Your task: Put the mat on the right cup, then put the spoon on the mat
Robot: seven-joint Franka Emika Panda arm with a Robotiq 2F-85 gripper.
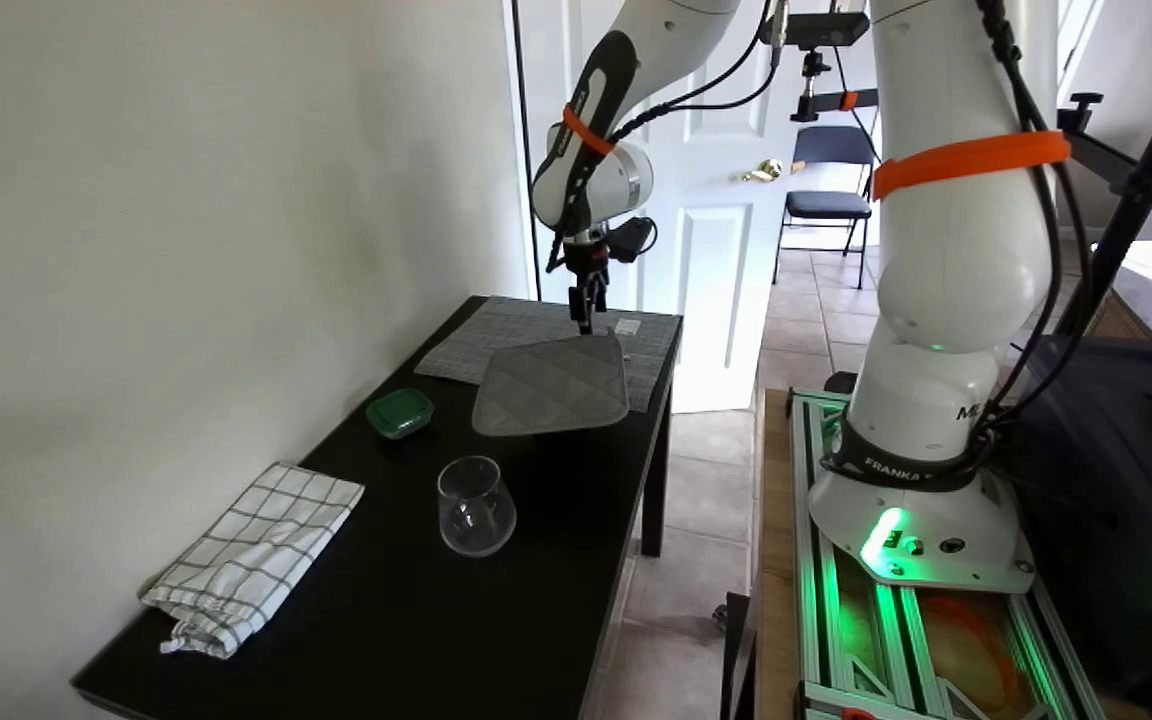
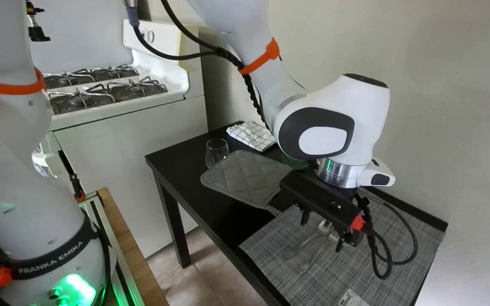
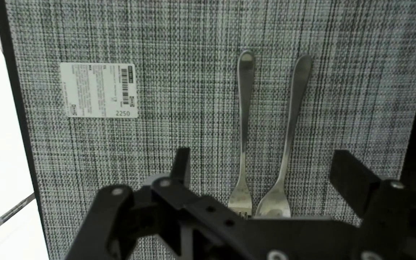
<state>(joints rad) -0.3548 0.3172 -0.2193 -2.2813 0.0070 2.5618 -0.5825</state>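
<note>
The mat, a grey quilted square (image 1: pixel 551 388), appears raised above the black table, and it also shows in an exterior view (image 2: pixel 247 176). The right cup does not show; whatever is under the mat is hidden. The spoon (image 3: pixel 291 126) lies on a woven grey placemat (image 3: pixel 179 90) beside a fork (image 3: pixel 244 108), its bowl partly covered by my gripper in the wrist view. The spoon also shows in an exterior view (image 2: pixel 324 227). My gripper (image 3: pixel 262 157) is open and empty above the placemat, with both the spoon and the fork between its fingers in the wrist view.
A clear glass (image 1: pixel 476 510) stands near the mat. A flat green object (image 1: pixel 400 413) lies near the wall. A white checkered cloth (image 1: pixel 261 550) lies along the wall side. A white label (image 3: pixel 99 90) is on the placemat, near the table's edge.
</note>
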